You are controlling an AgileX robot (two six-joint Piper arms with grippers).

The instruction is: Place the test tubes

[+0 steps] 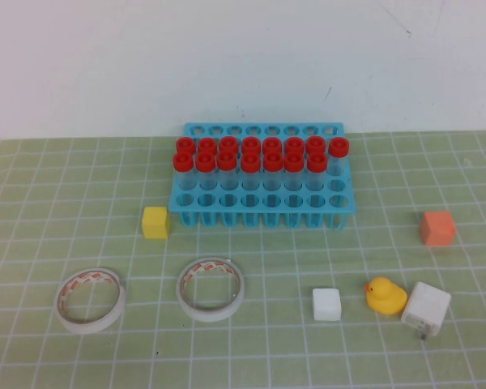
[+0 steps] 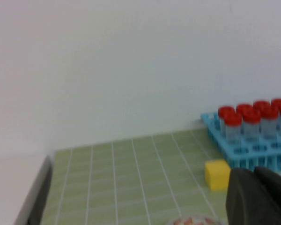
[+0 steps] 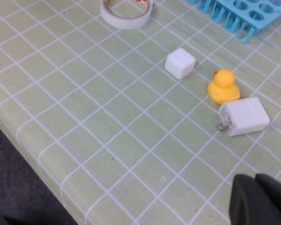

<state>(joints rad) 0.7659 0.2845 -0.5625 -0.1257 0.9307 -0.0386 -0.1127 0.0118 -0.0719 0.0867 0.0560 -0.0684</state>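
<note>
Here, the left gripper (image 2: pixel 255 176) hung closed near the yellow block (image 2: pixel 217 174), the right gripper (image 3: pixel 255 180) closed near the charger (image 3: pixel 243 116); the tape (image 1: pixel 211 288) print was unreadable.

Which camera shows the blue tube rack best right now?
High view: the whole rack and its red-capped tubes show. Left wrist view catches one end beyond the shut left gripper; right wrist view only a corner, far from the shut right gripper.
</note>
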